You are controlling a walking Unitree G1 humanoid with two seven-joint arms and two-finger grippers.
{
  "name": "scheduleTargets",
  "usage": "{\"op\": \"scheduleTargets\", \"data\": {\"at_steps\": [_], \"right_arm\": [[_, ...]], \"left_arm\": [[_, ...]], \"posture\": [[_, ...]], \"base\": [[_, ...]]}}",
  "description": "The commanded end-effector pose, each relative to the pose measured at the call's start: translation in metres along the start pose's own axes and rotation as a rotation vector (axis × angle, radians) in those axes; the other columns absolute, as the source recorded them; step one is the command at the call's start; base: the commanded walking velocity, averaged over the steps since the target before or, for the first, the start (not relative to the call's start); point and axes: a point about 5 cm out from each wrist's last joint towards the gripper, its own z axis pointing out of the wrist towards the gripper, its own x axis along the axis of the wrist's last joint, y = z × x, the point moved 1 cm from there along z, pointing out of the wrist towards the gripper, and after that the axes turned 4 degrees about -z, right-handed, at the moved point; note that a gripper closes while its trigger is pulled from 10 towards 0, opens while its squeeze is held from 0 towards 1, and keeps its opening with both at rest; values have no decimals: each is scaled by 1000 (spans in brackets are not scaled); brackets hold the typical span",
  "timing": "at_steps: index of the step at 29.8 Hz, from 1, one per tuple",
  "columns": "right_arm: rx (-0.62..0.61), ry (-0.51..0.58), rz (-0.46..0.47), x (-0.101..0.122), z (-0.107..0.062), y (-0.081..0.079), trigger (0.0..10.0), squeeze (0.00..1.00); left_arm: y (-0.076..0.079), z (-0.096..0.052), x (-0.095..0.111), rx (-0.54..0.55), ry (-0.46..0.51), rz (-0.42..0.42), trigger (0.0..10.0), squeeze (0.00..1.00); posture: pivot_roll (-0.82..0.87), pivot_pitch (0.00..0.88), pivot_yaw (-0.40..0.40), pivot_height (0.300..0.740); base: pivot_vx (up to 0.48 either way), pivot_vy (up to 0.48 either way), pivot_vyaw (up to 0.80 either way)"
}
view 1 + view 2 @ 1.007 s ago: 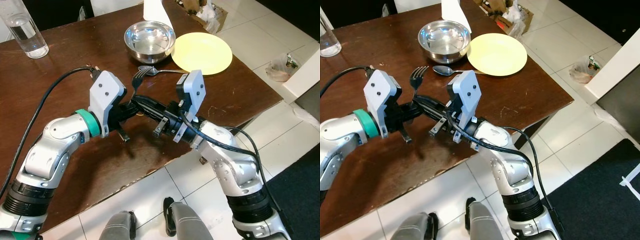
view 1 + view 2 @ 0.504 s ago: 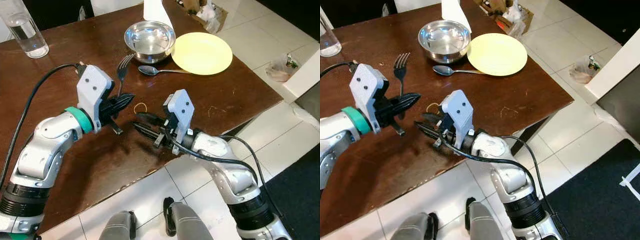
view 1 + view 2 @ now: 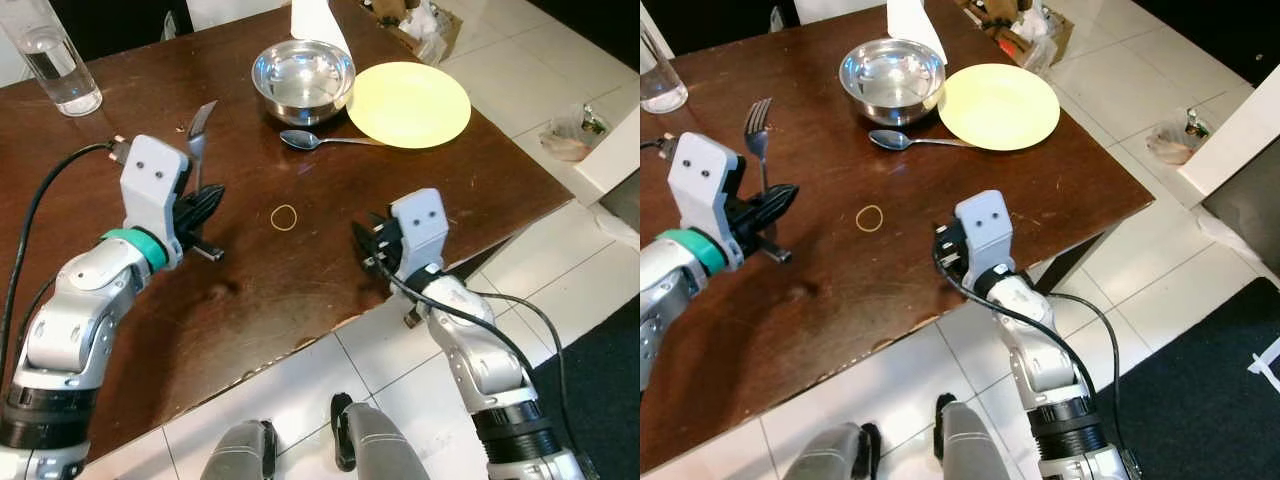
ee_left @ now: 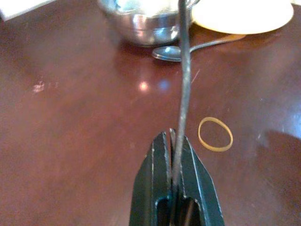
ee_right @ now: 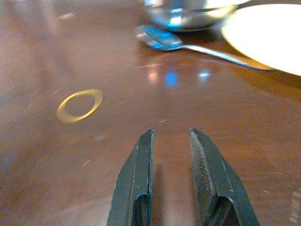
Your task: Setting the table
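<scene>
**Holding the fork alone**

Gripping the fork (image 3: 198, 140) upright, the left gripper (image 3: 205, 203) hovers above the table (image 3: 120, 320). A rubber band (image 3: 284, 216) lies between the arms; bowl (image 3: 303, 76), spoon (image 3: 325, 141) and plate (image 3: 409, 98) sit beyond. The right gripper (image 5: 170, 155), narrowly parted and empty, has withdrawn to the table edge.

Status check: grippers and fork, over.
Left gripper shut on fork, tines up, above table. Right gripper open, empty, near table edge. Rubber band lies between.
</scene>
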Motion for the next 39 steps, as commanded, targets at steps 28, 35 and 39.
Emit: {"op": "scheduleTargets", "data": {"at_steps": [28,35,39], "right_arm": [[-232,23,61,-1,-6,26,10000,0],[-231,20,53,-4,-6,26,10000,0],[-228,16,53,-5,-7,25,10000,0]], "left_arm": [[13,11,-12,260,79,-16,10000,0],[11,12,-13,287,85,-17,10000,0],[11,13,-14,295,91,-20,10000,0]], "posture": [[-109,63,35,740],[-115,66,34,740],[-113,69,33,740]], "base": [[0,0,0],[-379,0,0],[-401,0,0]]}}
